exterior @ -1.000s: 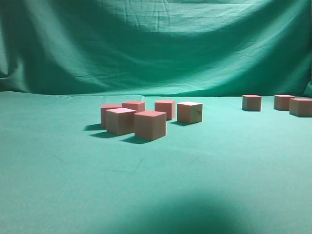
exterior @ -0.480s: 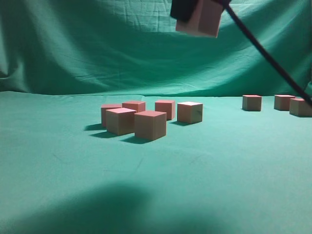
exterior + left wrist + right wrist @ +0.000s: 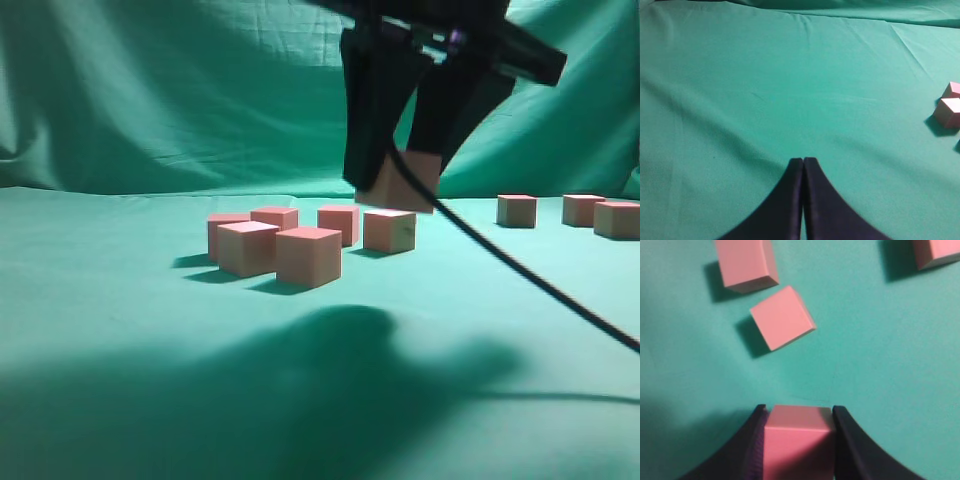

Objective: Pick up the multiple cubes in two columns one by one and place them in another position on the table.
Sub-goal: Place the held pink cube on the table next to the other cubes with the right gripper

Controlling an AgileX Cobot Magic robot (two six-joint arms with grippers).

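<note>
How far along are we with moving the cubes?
Done, apparently: six cubes grouped mid-table. In hand: the right gripper holds a cube in the air above that group; the left gripper is shut and idle. Left: three cubes at the far right, if those are the source.

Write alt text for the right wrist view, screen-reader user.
The right gripper clamps a pink cube between its two dark fingers, held above the teal-green table. Three more pink cubes lie below: one tilted cube near centre, another at upper left, a third cut off at upper right.
</note>
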